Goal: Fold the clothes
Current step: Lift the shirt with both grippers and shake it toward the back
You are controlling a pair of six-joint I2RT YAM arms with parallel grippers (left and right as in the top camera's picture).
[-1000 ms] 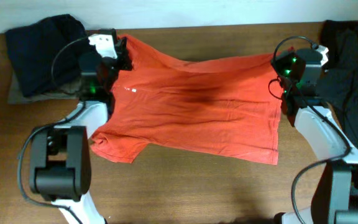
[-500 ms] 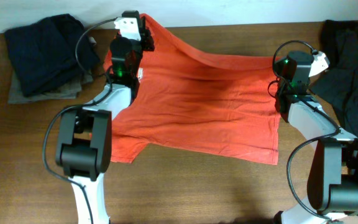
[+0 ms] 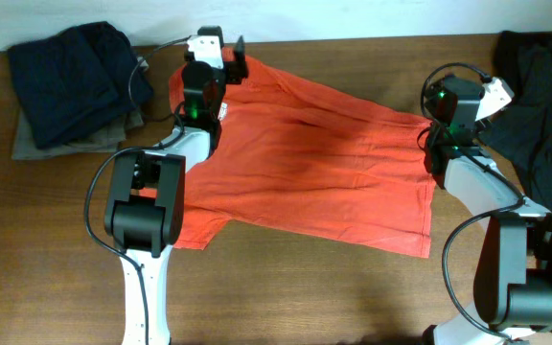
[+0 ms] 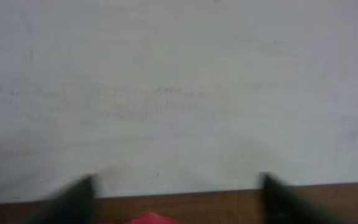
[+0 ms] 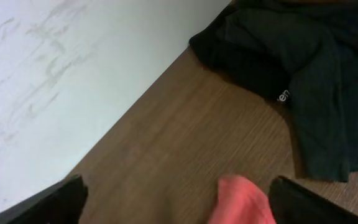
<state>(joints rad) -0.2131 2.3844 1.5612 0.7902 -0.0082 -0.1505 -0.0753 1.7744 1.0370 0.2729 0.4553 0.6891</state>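
Both spread wide, my left gripper (image 4: 178, 186) and right gripper (image 5: 178, 196) hang at the edges of the creased orange shirt (image 3: 305, 172) on a wood-grain table (image 3: 286, 287) by a white wall (image 4: 179, 74).

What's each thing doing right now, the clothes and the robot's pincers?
Orange T-shirt: spread out, wrinkled, not folded.
Left pincer: open, gripping nothing.
Right pincer: open, shirt edge loose between its fingers.
Dark clothes on the left: stacked in a pile.
Black garment on the right: crumpled, unfolded.
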